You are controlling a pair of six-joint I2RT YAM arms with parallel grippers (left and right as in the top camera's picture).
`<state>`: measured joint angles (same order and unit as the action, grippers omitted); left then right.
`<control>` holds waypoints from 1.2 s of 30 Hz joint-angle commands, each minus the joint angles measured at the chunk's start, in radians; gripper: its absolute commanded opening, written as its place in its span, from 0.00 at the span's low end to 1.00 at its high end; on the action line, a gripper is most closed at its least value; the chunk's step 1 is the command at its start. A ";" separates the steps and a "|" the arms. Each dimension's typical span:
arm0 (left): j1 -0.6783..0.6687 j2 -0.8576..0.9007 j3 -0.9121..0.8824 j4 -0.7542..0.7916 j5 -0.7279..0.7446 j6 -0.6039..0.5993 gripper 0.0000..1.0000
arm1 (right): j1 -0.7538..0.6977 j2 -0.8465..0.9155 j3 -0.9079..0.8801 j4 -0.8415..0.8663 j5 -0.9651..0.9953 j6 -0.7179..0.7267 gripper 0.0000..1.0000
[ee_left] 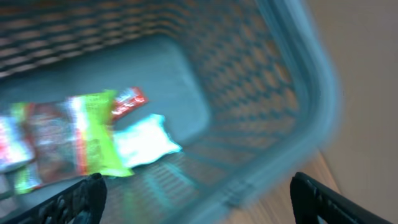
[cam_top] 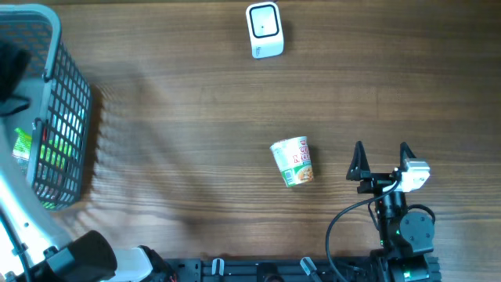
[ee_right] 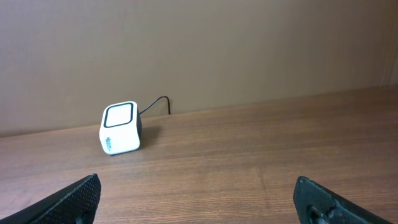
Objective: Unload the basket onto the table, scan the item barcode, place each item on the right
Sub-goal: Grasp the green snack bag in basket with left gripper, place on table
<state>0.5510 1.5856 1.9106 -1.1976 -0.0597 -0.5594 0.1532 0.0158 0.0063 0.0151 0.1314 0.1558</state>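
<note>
The wooden table carries everything. A grey-blue mesh basket stands at its left edge, running off the far left corner of the overhead view.

The white left arm rises from the near left corner and reaches over the basket. The dark right arm sits at the near edge, toward the right corner.

A cup with a printed label appears to lie on its side on the bare wood. It is right of centre and nearer the near edge than the far one. It is just left of the right gripper but apart from it.

The white scanner stands near the far edge, about midway along it, well apart from the cup. In the right wrist view its dark-framed window faces the camera, and a thin cable leaves from behind the scanner.

In the blurred left wrist view, packets lie on the floor of the basket. A green packet lies beside a pale packet, with a small red packet just behind them.

The left gripper hangs above the basket's inside. Its jaws are spread wide and nothing is between them. The right gripper also stands wide apart and empty, pointing toward the far edge.
</note>
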 commanded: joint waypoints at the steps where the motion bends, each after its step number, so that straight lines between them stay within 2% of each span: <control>1: 0.112 0.027 -0.020 -0.051 -0.044 -0.025 0.94 | -0.004 -0.005 -0.001 0.005 0.005 0.002 1.00; 6: 0.178 0.099 -0.254 0.082 -0.047 -0.025 1.00 | -0.004 -0.005 -0.001 0.005 0.005 0.002 1.00; 11: 0.187 0.207 -0.427 0.182 -0.049 -0.025 1.00 | -0.004 -0.005 -0.001 0.005 0.005 0.002 0.99; 16: 0.187 0.262 -0.489 0.219 -0.181 -0.025 1.00 | -0.004 -0.005 -0.001 0.005 0.005 0.002 1.00; 20: 0.187 0.262 -0.536 0.243 -0.162 -0.026 1.00 | -0.004 -0.005 -0.001 0.005 0.005 0.001 1.00; 27: 0.187 0.262 -0.695 0.394 -0.202 -0.026 1.00 | -0.004 -0.005 -0.001 0.005 0.005 0.002 1.00; 30: 0.195 0.262 -0.751 0.440 -0.214 -0.084 1.00 | -0.004 -0.005 -0.001 0.005 0.005 0.002 1.00; 31: 0.195 0.262 -0.776 0.470 -0.210 -0.085 0.96 | -0.004 -0.005 -0.001 0.005 0.005 0.002 1.00; 32: 0.194 0.262 -0.795 0.490 -0.211 -0.085 0.83 | -0.004 -0.005 -0.001 0.005 0.005 0.002 1.00; 34: 0.195 0.262 -0.815 0.507 -0.194 -0.084 0.33 | -0.004 -0.005 -0.001 0.005 0.005 0.002 1.00; 35: 0.195 0.262 -0.814 0.507 -0.175 -0.084 0.04 | -0.004 -0.005 -0.001 0.005 0.005 0.002 0.99; 36: 0.195 0.260 -0.809 0.507 -0.145 -0.075 0.04 | -0.004 -0.005 -0.001 0.005 0.005 0.002 1.00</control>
<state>0.7525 1.7992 1.1645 -0.6910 -0.2844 -0.6235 0.1532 0.0158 0.0063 0.0151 0.1314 0.1558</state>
